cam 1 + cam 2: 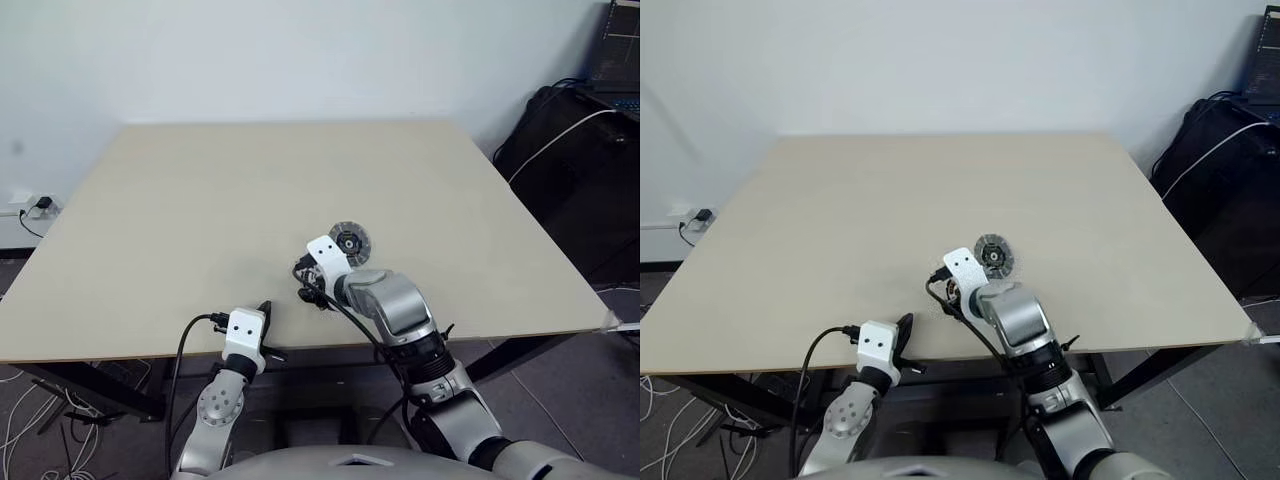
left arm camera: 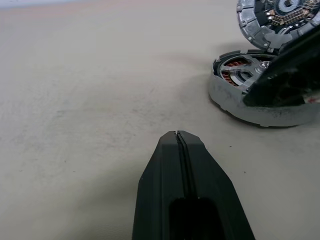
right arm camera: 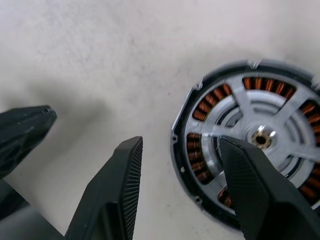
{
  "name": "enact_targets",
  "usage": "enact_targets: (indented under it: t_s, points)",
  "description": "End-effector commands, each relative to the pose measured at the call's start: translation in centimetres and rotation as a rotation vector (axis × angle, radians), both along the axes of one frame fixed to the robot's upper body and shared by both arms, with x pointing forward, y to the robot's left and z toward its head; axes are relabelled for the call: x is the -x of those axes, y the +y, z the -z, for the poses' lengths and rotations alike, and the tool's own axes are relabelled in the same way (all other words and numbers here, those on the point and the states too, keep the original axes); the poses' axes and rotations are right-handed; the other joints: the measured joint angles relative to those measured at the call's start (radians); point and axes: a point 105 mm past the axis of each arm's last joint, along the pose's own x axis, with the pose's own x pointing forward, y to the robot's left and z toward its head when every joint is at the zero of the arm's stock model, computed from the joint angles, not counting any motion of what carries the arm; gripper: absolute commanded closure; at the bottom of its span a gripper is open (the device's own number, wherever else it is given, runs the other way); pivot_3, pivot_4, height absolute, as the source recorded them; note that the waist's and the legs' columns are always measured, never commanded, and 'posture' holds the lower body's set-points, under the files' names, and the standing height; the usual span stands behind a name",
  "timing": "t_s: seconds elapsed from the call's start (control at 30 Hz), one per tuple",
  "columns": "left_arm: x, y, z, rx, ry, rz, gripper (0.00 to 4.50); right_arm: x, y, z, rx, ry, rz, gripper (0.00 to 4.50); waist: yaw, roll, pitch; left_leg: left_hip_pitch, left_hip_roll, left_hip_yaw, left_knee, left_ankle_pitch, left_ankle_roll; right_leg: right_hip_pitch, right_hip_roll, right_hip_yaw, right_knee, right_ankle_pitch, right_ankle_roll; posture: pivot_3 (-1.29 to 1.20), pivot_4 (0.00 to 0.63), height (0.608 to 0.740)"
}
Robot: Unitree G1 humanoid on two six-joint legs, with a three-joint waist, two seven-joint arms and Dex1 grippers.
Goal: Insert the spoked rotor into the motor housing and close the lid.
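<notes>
A: Head views. Right gripper [image 1: 312,292] angled down over the table [image 1: 180,210] near its front edge. The lid [image 1: 349,241] lies just beyond it, dark-hub face up. Left gripper [image 1: 264,318] hangs at the table's front edge, apart from the parts.

B: Left wrist view?

A: Left fingers [image 2: 182,165] pressed together, nothing between them. Ahead sits the motor housing [image 2: 235,95], with the lid behind it.

B: Right wrist view?

A: Jaws parted about halfway and empty. One finger [image 3: 250,185] overlaps the housing's rim; whether it touches, can't tell. The other finger is over bare table. The spoked rotor [image 3: 252,117] appears already seated over the copper windings.

B: Step?

A: Judgement: insertion done, lid still off. Next calls for shifting the right gripper to the lid, gripping it by the rim, then setting it centred on the housing.
</notes>
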Motion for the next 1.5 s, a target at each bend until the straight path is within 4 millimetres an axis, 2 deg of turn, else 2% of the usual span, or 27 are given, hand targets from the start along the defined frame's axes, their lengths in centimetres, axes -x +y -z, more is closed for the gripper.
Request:
enact_targets:
  t_s: [0.03,0.17,0.23,0.33,0.43,0.5,0.6,0.8,1.27,1.37,1.5]
  points:
    - [-0.5,-0.1,-1.2,0.012,-0.047,0.004,4.50,-0.9,1.1,-3.9,-0.049,-0.156,-0.079,2.11,-0.001,0.000,0.000,0.000,0.000,0.000,0.000,0.000,0.000,0.000,0.000,0.000,0.000,0.000,0.000,0.00,0.000,0.740]
    - [-0.6,-0.4,-1.2,0.020,-0.043,0.009,4.50,-0.3,1.6,-5.6,0.036,-0.365,-0.341,2.11,-0.002,0.000,0.000,0.000,0.000,0.000,0.000,0.000,0.000,0.000,0.000,0.000,-0.001,0.000,0.000,0.00,0.000,0.740]
    - [-0.6,-0.4,-1.2,0.021,-0.045,0.011,4.50,0.2,1.5,-5.6,0.080,-0.428,-0.473,2.11,-0.002,-0.001,0.001,0.000,0.000,0.000,-0.001,0.000,0.000,0.000,0.000,0.000,-0.002,0.000,0.000,0.00,0.000,0.740]
    - [-0.7,-0.4,-1.2,0.018,-0.044,0.012,4.50,0.9,0.3,-4.7,0.204,-0.467,-0.700,2.11,-0.003,-0.002,0.002,0.000,-0.001,0.000,-0.001,0.000,0.001,0.001,0.000,-0.001,-0.002,0.000,0.000,0.00,0.000,0.740]
    - [-0.7,-0.4,-1.1,0.017,-0.042,0.010,4.50,0.8,-1.4,-3.7,0.344,-0.501,-0.873,2.11,-0.003,-0.003,0.003,0.000,0.000,0.000,-0.001,0.000,0.001,0.001,0.001,-0.001,-0.002,0.000,0.000,0.00,0.000,0.740]
    - [-0.6,-0.3,-1.1,0.016,-0.041,0.007,4.50,0.7,-2.5,-3.0,0.426,-0.507,-0.967,2.11,-0.003,-0.004,0.003,0.000,0.000,0.000,-0.001,0.000,0.001,0.001,0.001,-0.001,-0.002,0.000,0.000,0.00,0.000,0.740]
    - [-0.6,-0.3,-1.1,0.016,-0.041,0.006,4.50,1.0,-3.3,-2.5,0.454,-0.481,-1.067,2.11,-0.001,-0.005,0.004,0.001,0.000,0.000,-0.001,0.000,0.001,0.001,0.001,-0.001,-0.002,0.000,0.000,0.00,0.000,0.740]
    - [-0.6,-0.3,-1.1,0.018,-0.041,0.007,4.50,0.5,-4.4,-1.6,0.525,-0.451,-1.154,2.11,0.004,-0.005,0.004,0.001,0.000,0.000,-0.001,0.000,0.000,0.001,0.002,-0.001,-0.001,0.000,0.000,0.00,0.000,0.740]
    - [-0.7,0.0,-1.3,0.021,-0.051,-0.017,4.50,-1.6,-4.4,-0.5,0.558,-0.444,-1.129,2.11,0.004,-0.005,0.004,0.001,0.000,0.000,0.001,0.000,0.000,0.001,0.001,-0.001,0.000,0.000,0.001,0.00,0.000,0.740]
    - [-0.7,0.2,-1.4,0.020,-0.053,-0.023,4.50,-1.9,-4.6,-0.2,0.574,-0.428,-1.128,2.70,0.004,-0.005,0.004,0.001,0.000,0.000,0.001,0.000,0.000,0.001,0.002,-0.001,0.000,0.000,0.000,0.00,0.000,0.740]
    - [-0.6,0.3,-1.3,0.021,-0.052,-0.028,4.50,-2.0,-4.9,0.0,0.579,-0.420,-1.129,3.96,0.002,-0.005,0.003,0.002,0.000,0.000,0.001,0.001,0.000,0.003,0.002,-0.001,0.000,0.000,0.000,0.00,0.000,0.740]
